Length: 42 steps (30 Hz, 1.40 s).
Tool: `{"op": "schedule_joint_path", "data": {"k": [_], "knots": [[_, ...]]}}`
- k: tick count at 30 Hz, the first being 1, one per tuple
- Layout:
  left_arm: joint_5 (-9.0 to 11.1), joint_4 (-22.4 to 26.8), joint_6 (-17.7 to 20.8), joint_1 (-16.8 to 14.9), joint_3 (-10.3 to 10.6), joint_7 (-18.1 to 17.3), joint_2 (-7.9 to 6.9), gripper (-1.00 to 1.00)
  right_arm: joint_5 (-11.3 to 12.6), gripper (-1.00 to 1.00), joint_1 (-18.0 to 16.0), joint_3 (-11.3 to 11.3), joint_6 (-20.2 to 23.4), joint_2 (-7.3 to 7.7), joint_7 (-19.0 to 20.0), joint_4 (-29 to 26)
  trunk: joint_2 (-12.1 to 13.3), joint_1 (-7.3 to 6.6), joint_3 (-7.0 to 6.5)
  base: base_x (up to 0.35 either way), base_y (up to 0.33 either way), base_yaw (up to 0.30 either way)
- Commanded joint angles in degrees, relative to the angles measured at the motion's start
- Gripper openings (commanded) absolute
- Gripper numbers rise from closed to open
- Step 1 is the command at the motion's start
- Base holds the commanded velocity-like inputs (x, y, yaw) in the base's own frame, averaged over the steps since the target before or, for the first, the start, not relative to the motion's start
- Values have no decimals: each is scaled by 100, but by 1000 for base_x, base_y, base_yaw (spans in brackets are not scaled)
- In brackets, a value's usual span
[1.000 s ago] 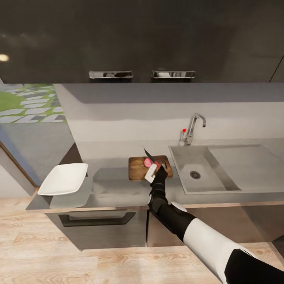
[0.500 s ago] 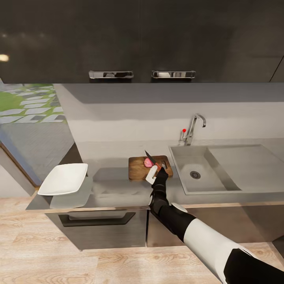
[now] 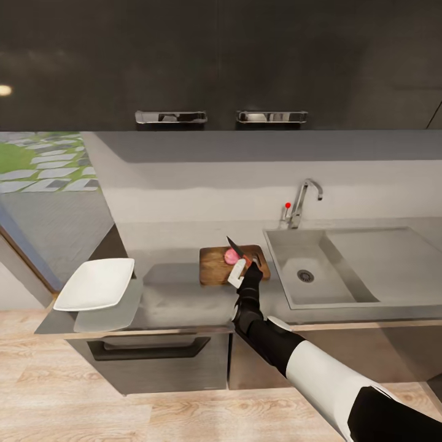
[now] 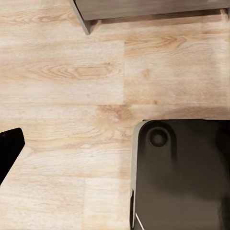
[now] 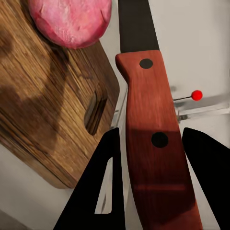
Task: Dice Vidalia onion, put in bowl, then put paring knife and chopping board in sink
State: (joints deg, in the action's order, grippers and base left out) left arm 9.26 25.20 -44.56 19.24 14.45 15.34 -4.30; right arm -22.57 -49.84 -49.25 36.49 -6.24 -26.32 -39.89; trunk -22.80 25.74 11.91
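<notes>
I see dark upper cabinets [image 3: 221, 55] across the twelve o'clock stretch of my head view, with two chrome handles [image 3: 170, 116] side by side along their lower edge. Below them runs a pale grey backsplash [image 3: 202, 187]. At nine o'clock a window [image 3: 37, 162] shows grass and stepping stones. Light wood flooring [image 3: 92, 405] fills the six o'clock band, and a dark drawer pull [image 3: 147, 348] sits at seven o'clock.
</notes>
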Motion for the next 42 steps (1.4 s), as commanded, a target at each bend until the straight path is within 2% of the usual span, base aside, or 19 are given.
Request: {"op": "schedule_joint_path", "data": {"k": [1, 9, 42], "knots": [[58, 12, -9, 1, 49, 21, -7, 100, -11, -100, -8, -24, 34, 0, -14, 9, -11, 4, 10, 26, 0, 0], [61, 9, -9, 1, 49, 18, -4, 100, -11, -100, 79, -24, 24, 0, -9, 77, -11, 4, 10, 6, 0, 0], [65, 7, -9, 1, 49, 15, -2, 100, -11, -100, 80, -24, 24, 0, -13, 75, -11, 4, 10, 0, 0, 0]]}}
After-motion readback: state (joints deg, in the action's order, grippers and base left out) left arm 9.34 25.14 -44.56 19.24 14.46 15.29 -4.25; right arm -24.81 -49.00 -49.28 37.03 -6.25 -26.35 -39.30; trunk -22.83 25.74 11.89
